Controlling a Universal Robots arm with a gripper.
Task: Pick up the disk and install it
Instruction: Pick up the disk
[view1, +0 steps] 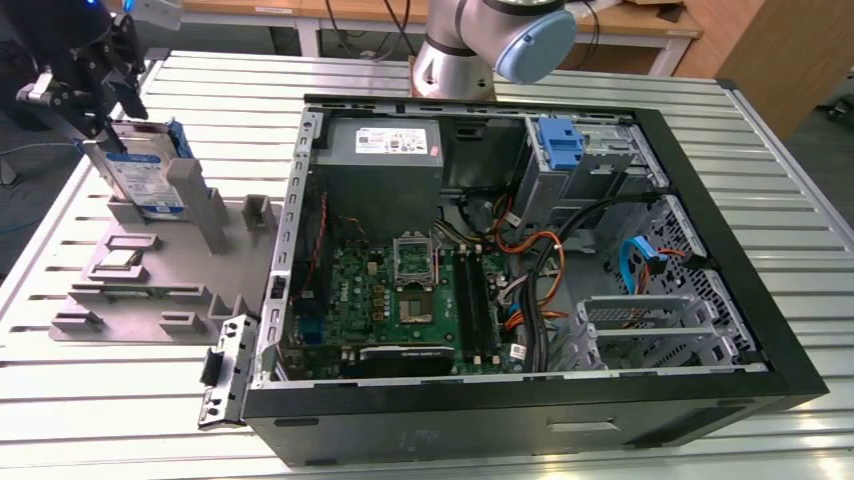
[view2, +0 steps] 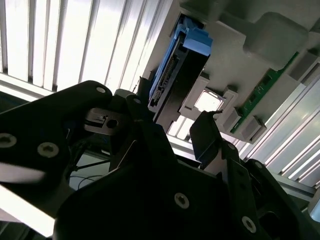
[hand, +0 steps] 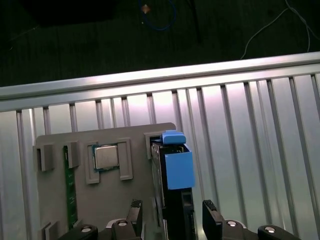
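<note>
**Disk upright in fixture slot; gripper straddles it, jaws not closed**

Disk (view1: 140, 180): stands on edge in a slot of the grey fixture (view1: 134, 295), at the exterior view's left, outside the computer case (view1: 534, 430). Its labelled face is turned toward the exterior camera, and the blue carrier frame shows along its edges. In the first wrist view the disk (hand: 175, 170) is seen edge-on, with a blue frame tab toward the camera. In the second wrist view the disk (view2: 175, 85) shows its connector edge and blue frame.

Gripper (view1: 114, 118): black, at the disk's top edge. In the first wrist view the gripper (hand: 172, 220) has one finger on each side of the disk. A slim gap shows between the fingers (hand: 212, 222) and the disk's faces. The jaws are parted a little wider than the disk and grip nothing. No contact is seen.

Fixture, other pockets: a processor chip (hand: 106, 156) sits in a square pocket just beside the disk's slot. A green memory stick (hand: 70, 185) lies in a long slot beyond the chip. The fixture rests on a slatted aluminium table (view1: 107, 410).

Case: lies open on its side, just beside the fixture toward the exterior view's right. Inside are:
- a green motherboard (view1: 400, 290)
- a grey power supply box (view1: 387, 150) with a white sticker
- a blue bracket (view1: 561, 145) in the drive bay at the far corner
- orange and black cables (view1: 541, 260)

The arm's base column (view1: 467, 50) rises behind the case.
</note>
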